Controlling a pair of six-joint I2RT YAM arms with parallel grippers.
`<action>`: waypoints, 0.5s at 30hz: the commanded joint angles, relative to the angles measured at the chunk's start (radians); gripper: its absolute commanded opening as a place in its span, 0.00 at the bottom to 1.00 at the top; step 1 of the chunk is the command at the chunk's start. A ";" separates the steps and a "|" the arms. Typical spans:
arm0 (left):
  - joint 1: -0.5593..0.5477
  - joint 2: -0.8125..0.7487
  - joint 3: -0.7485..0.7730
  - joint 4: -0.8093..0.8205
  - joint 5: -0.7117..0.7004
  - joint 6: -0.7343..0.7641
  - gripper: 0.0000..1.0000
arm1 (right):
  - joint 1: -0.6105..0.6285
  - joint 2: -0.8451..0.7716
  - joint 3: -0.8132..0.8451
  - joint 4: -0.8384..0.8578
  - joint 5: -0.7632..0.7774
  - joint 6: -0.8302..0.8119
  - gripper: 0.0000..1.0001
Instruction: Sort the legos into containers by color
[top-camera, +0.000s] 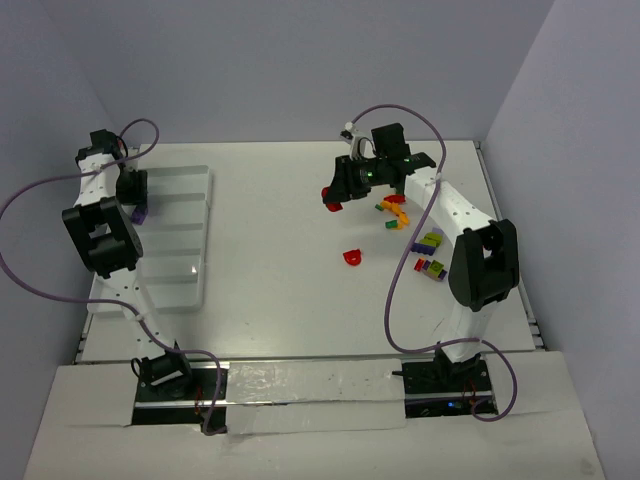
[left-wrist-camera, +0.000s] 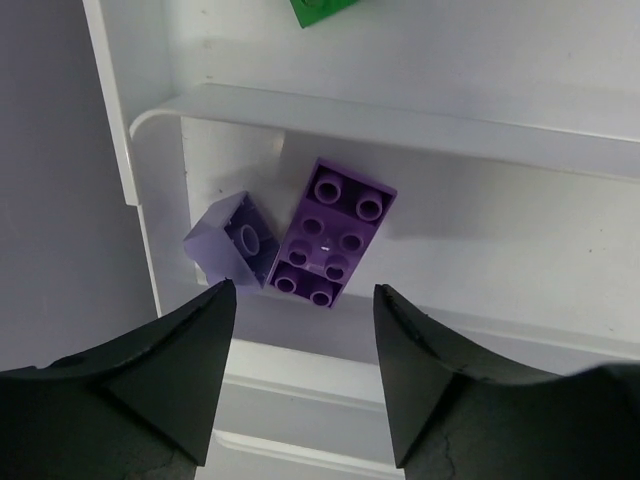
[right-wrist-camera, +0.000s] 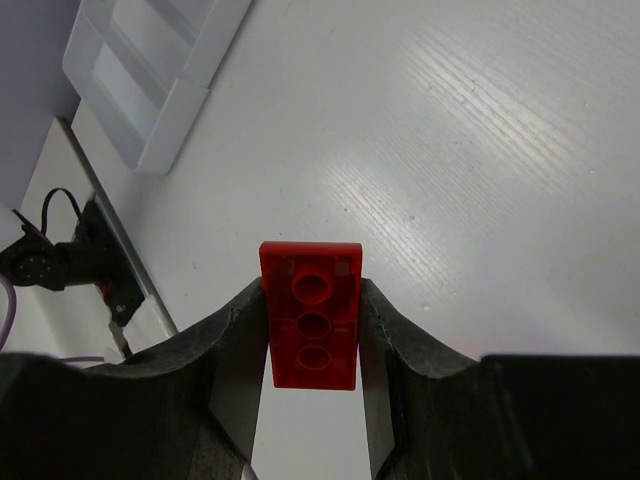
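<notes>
The step in hand is judged to be the carrying of one red piece to the containers. In the right wrist view a red brick (right-wrist-camera: 311, 330) is gripped between the two fingers of the right end effector (right-wrist-camera: 312, 290), lifted clear of the counter (top-camera: 280, 260). The tray (top-camera: 190, 190) lies well apart from it, toward 9 o'clock in the top view. The loose legos (top-camera: 430, 242) are scattered toward 3 o'clock, with another red piece (top-camera: 351, 257) near them at 6 o'clock of the held brick.

The left end effector (left-wrist-camera: 303, 295) is spread wide, gripping nothing, and hangs over a compartment in which two purple bricks (left-wrist-camera: 332, 233) rest side by side, touching. A green brick (left-wrist-camera: 320, 10) is seen in the next compartment, at 12 o'clock in that view.

The next move calls for the red brick to be taken across toward 9 o'clock and released over a compartment apart from the purple and green ones. Which compartment is meant for red cannot be told. The left arm would be needed to take the brick from the right one and bring it to the tray.
</notes>
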 joint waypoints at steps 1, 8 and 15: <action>0.004 0.015 0.102 0.005 0.009 0.008 0.67 | 0.018 -0.017 0.047 -0.001 0.022 -0.012 0.00; -0.038 -0.317 -0.028 0.079 0.640 -0.029 0.69 | 0.034 -0.049 0.001 0.106 -0.086 0.089 0.00; -0.254 -0.704 -0.558 0.522 1.129 -0.350 0.72 | 0.051 -0.057 -0.060 0.361 -0.328 0.316 0.00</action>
